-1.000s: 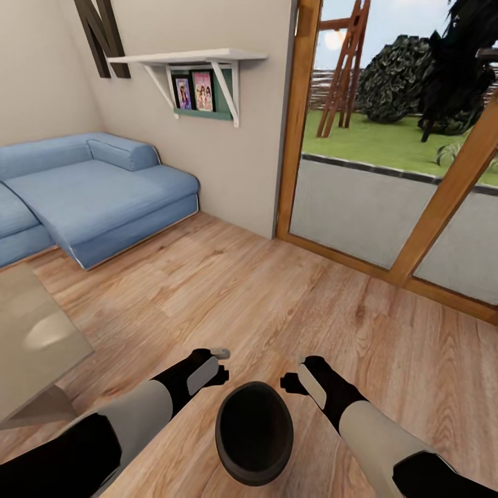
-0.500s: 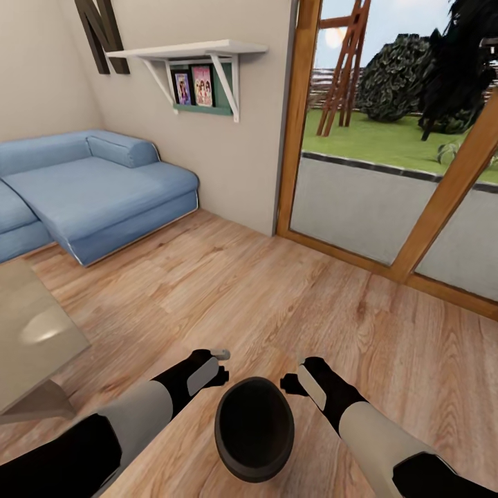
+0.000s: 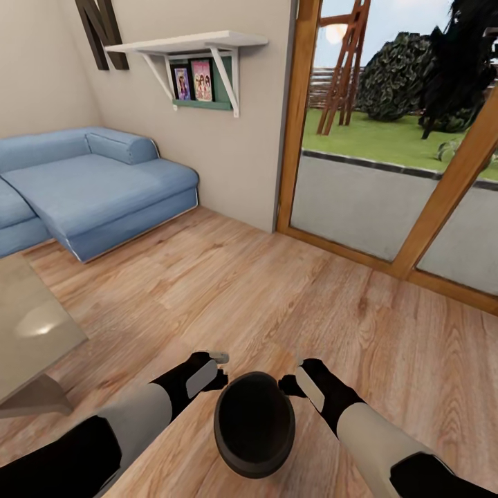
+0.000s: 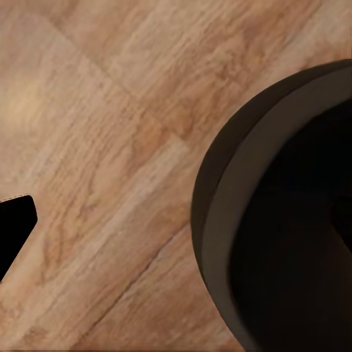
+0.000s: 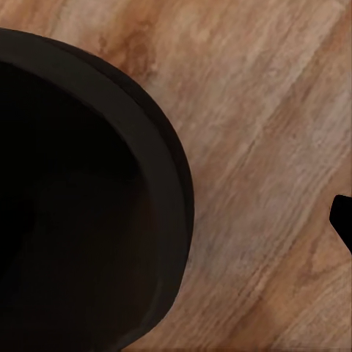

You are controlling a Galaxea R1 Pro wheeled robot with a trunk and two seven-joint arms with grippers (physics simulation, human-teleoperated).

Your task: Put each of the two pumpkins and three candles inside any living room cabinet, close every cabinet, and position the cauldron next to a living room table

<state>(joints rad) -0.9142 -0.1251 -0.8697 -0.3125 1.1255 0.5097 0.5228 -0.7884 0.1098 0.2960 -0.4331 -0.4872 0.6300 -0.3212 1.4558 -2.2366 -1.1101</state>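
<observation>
The cauldron (image 3: 254,423), a round black pot with an open mouth, is low in the head view over the wood floor, between my two forearms. My left gripper (image 3: 220,369) is at its rim on one side and my right gripper (image 3: 293,373) at its rim on the other. Both have their fingers spread. The wrist views show the cauldron's rim (image 4: 220,220) (image 5: 165,183) close up, with one dark fingertip (image 4: 13,229) (image 5: 342,220) well away from it over the floor. Whether the pot rests on the floor or hangs between the grippers I cannot tell. A table (image 3: 28,339) with a pale glossy top stands at the left edge.
A blue corner sofa (image 3: 90,190) lies at the back left under a white wall shelf (image 3: 187,48) with photos. A wood-framed glass door (image 3: 387,159) to the garden spans the right. Bare wood floor (image 3: 277,290) stretches ahead.
The whole view has shifted: sofa, table and floor have crept slightly up the picture, so the camera has moved. The cauldron has moved slightly up the picture, closer in between the grippers.
</observation>
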